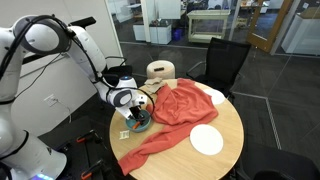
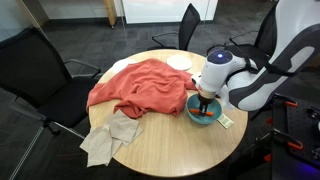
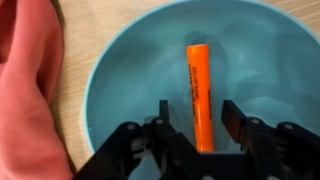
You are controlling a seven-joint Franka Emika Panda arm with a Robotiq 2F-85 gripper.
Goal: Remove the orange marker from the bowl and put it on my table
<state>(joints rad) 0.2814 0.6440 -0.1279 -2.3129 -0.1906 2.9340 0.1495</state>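
The room is an office with dark carpet and glass walls, and black office chairs stand around a round table of light wood. The white robot arm stands beside the table. It rises up, bends at the elbow and reaches down over the table's edge, so that the wrist points straight down.

A large red-orange cloth lies crumpled across much of the tabletop. A smaller pale beige cloth hangs over the rim next to it. A flat round white plate lies on the wood just beside the red-orange cloth.

A small round teal-blue bowl sits near the table's edge, and the red-orange cloth lies at its rim. The black gripper hangs directly over this bowl and is lowered into its opening.

In the wrist view the two fingers are spread apart. They stand on either side of a thin orange marker, and a little gap shows on each side. The orange marker lies flat on the bottom of the bowl, near the middle, with part of it between the fingers.
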